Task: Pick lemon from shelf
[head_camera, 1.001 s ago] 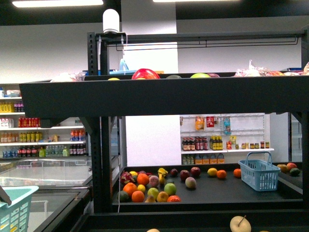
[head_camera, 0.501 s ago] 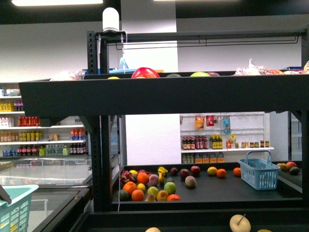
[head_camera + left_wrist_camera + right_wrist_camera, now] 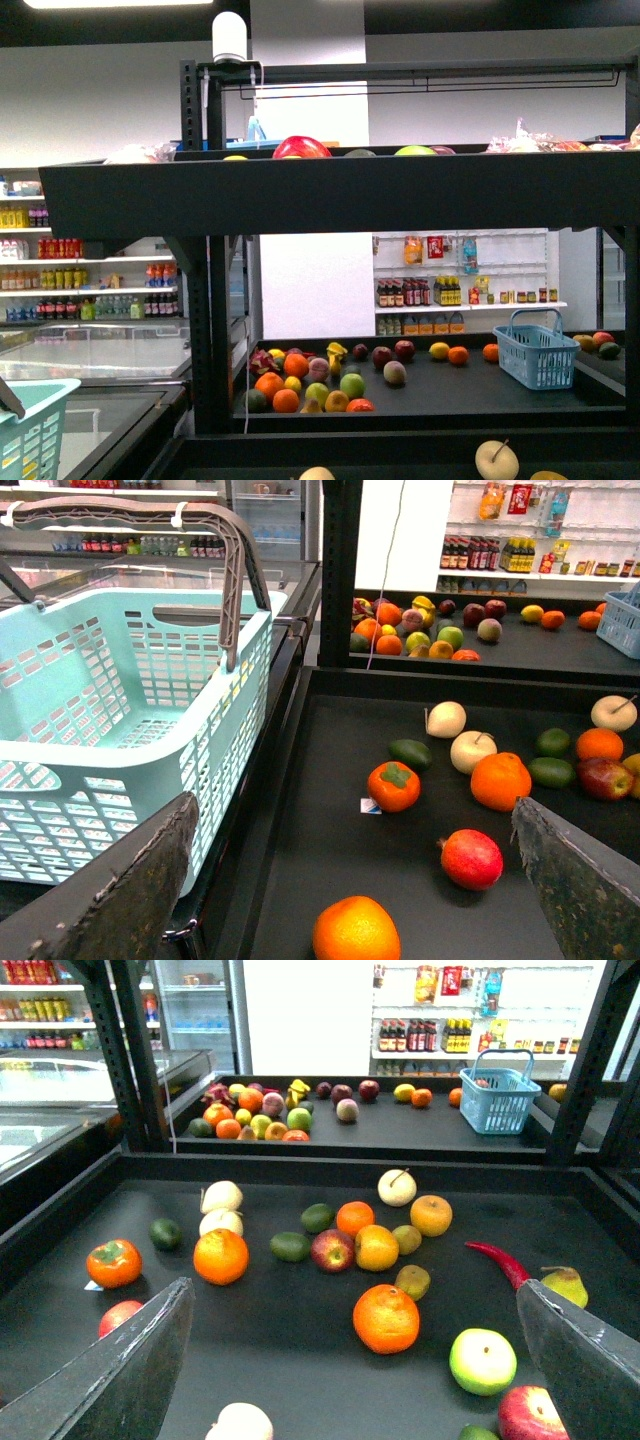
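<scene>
**A shop interior under ceiling strip lights**

You are looking into a bright store. A strip light (image 3: 118,6) is glowing on the dark ceiling, and a pale grey wall (image 3: 100,100) is running behind everything. White shelves (image 3: 465,308) are carrying rows of bottles and jars on the far side. A glass-topped chest freezer (image 3: 95,365) is sitting low on the left.

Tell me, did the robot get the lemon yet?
Not yet. Nothing looks done: the lemon lies on the shelf among other fruit. The left gripper and right gripper hang open and empty. Reaching, grabbing and lifting are all left.
</scene>
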Tool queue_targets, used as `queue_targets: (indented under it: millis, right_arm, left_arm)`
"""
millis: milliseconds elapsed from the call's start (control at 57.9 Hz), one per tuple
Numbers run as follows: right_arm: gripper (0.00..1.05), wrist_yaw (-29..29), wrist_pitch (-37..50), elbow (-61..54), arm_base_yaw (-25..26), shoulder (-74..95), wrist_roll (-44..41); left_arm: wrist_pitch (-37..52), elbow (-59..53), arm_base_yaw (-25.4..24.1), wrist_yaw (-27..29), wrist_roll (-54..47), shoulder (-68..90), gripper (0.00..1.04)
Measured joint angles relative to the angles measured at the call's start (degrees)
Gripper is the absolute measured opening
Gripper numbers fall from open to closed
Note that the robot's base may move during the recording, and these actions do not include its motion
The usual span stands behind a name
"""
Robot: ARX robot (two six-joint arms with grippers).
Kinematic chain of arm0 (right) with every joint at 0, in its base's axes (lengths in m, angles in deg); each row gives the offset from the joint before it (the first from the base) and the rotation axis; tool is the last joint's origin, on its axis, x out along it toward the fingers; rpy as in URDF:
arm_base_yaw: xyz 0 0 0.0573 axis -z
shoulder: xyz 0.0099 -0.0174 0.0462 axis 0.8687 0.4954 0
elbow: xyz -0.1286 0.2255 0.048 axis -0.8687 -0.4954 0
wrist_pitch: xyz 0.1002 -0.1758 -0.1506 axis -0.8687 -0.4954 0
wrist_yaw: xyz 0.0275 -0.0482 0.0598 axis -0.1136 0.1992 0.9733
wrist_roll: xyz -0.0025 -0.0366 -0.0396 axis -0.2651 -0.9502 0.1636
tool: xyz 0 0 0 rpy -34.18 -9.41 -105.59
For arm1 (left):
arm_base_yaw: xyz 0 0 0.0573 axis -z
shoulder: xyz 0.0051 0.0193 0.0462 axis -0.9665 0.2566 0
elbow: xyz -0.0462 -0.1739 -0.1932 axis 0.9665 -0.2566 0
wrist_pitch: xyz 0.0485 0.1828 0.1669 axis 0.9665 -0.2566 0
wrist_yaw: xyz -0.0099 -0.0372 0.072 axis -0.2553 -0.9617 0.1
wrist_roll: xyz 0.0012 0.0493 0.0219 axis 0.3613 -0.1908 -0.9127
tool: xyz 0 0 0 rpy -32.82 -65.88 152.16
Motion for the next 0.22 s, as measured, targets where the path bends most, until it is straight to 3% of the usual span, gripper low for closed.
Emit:
queue_targets:
  millis: [224]
  right_arm:
    - [0.97,0.0,0.0,0.0,0.0,0.0,0.0]
  left_arm:
    - [0.0,0.0,0.0,0.0,0.0,0.0,0.97]
